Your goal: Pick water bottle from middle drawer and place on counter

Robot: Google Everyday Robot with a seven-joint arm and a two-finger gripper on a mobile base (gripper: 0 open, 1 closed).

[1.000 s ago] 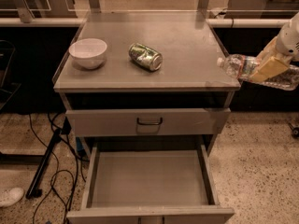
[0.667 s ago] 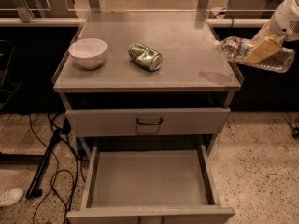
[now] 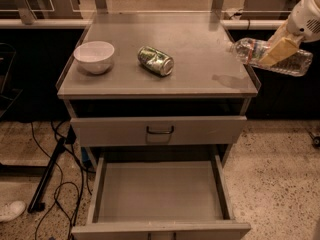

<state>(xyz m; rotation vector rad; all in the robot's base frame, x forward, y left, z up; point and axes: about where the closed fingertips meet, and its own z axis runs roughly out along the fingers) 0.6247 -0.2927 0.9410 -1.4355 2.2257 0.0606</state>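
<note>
Camera view: one look down at the cart from the front, and every piece of the task is in sight.
Gripper (image 3: 279, 51): high at the right, just outside the cart's right rim, its tan fingers clenched across the middle of the water bottle (image 3: 299, 64).
Water bottle: in the air and lying nearly level, with the cap end reaching in over the right edge and the base hanging out past it. It touches nothing but the fingers.
Middle drawer (image 3: 160, 191): pulled wide open at the bottom, grey floor bare. The bottle is out of it.
Counter (image 3: 200, 44): open metal on the right half, with a faint shadow under the bottle's cap end.
Neighbours: white bowl (image 3: 94, 55) at the left and dented can (image 3: 155, 60) near the middle, both well apart from the bottle.
Done: the pick looks complete, judging by the lifted bottle.
Left: the placing. The bottle must travel inward over the right half, go down and be let go.
Watch: set down on its side, it could roll toward the low rim.
</note>
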